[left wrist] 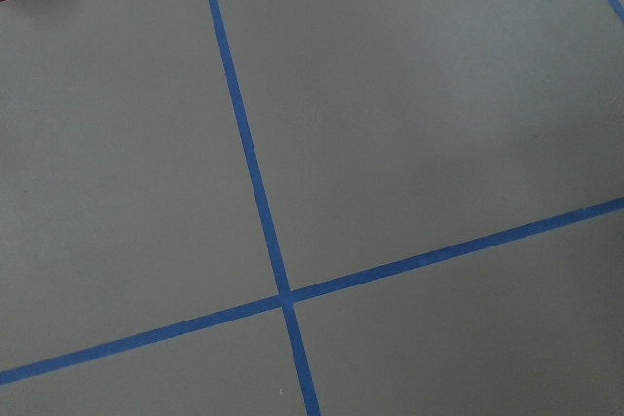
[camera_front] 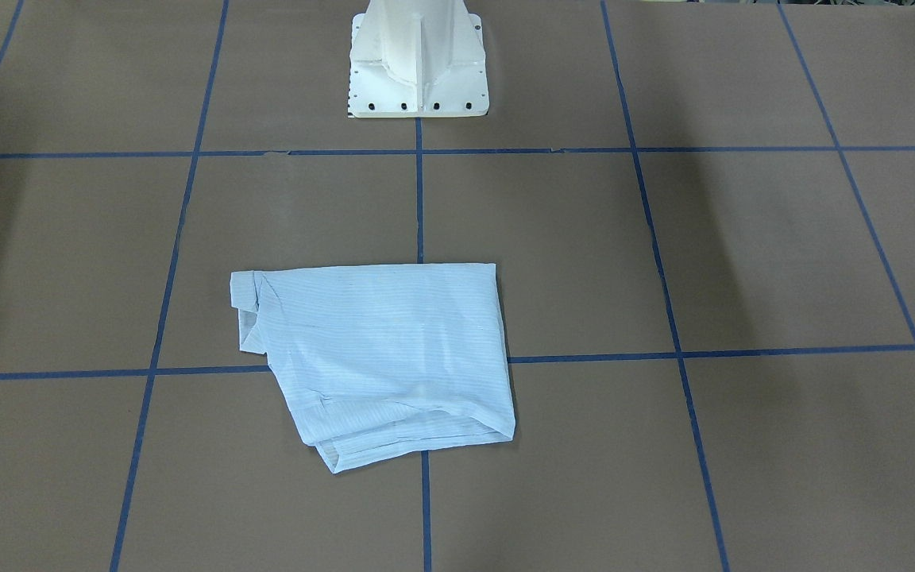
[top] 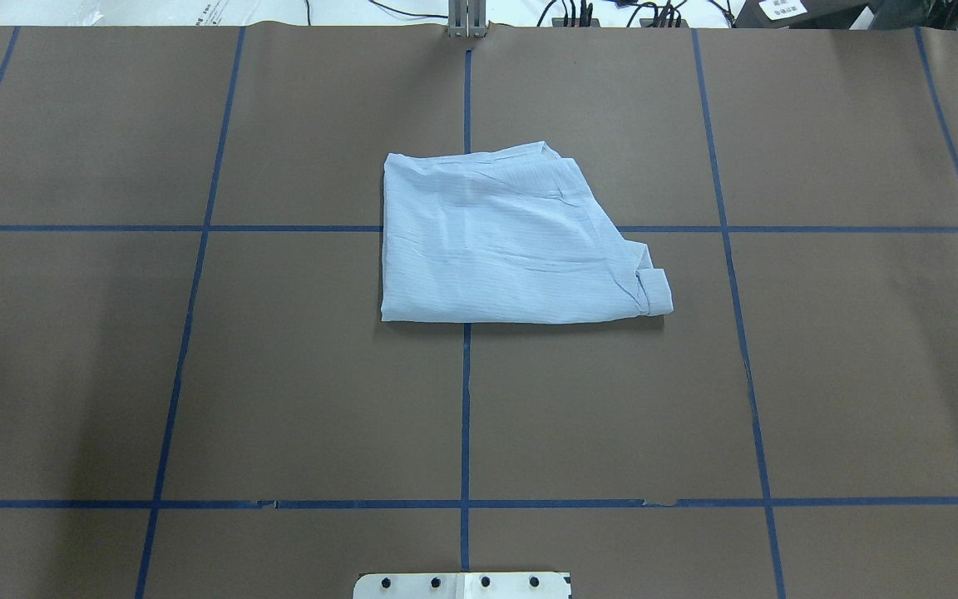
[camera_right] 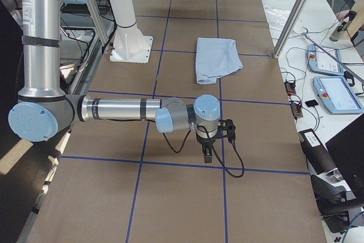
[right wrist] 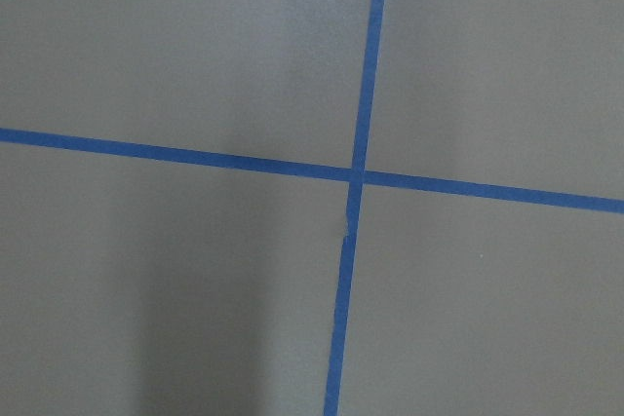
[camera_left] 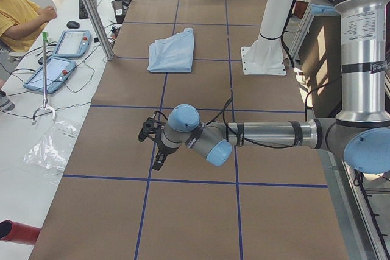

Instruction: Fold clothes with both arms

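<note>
The shirt (top: 512, 241) lay folded compactly on the bench (top: 279, 374), mid-frame in the overhead view, so we judged the folding all but done. The left arm (camera_left: 262, 133) and right arm (camera_right: 119, 108) hung well apart from it, and we could not tell whether their fingers were apart or together. Any further fold would need both to reach in to its edges.

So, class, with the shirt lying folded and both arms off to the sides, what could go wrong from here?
The shirt is folded skew: one side slants and a cuff sticks out, so a further fold would likely come out crooked.
Layers at the hem lie offset; a pinch there may catch only the top one and pull the fold open.
Both wrist views show only tape lines, not cloth, so a re-approach may be misaimed.
</note>
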Controlling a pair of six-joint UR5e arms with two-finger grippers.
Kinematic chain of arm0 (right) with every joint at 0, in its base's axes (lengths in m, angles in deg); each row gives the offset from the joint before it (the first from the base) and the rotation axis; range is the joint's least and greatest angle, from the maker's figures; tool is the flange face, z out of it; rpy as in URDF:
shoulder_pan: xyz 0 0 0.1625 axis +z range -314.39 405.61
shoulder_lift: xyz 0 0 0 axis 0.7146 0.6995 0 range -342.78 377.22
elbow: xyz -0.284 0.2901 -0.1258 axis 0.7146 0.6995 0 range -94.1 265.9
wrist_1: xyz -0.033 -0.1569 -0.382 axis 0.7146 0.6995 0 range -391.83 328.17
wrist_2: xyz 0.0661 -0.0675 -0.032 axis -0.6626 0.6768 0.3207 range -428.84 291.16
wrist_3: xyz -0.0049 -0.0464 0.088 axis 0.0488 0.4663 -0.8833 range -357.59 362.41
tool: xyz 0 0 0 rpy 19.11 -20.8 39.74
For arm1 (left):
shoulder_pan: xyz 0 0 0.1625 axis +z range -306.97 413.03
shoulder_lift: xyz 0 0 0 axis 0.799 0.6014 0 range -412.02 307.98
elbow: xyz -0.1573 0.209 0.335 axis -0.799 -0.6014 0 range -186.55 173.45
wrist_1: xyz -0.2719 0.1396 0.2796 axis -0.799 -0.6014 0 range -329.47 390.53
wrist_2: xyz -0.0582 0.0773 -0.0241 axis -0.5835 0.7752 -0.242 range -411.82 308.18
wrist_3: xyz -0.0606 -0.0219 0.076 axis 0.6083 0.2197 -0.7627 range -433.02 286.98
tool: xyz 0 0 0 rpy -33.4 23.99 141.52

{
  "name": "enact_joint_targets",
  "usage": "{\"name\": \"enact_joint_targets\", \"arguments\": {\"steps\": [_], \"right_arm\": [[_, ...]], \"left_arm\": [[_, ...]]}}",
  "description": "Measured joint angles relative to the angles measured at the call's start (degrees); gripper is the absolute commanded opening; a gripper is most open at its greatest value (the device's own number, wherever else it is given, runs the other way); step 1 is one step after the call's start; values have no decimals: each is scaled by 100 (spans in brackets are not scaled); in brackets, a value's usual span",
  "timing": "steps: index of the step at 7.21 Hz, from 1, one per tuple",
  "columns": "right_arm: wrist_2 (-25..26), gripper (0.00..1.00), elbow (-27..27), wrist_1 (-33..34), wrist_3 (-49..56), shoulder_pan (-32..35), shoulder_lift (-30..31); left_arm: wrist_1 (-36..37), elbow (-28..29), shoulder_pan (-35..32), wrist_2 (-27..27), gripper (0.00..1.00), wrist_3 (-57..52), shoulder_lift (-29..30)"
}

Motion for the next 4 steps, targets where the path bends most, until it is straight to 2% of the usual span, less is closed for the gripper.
{"name": "enact_joint_targets", "arguments": {"steps": [4], "right_arm": [[-9, 100, -162, 8, -45, 0, 68]], "left_arm": [[9, 6, 14, -19, 100, -3, -118]]}}
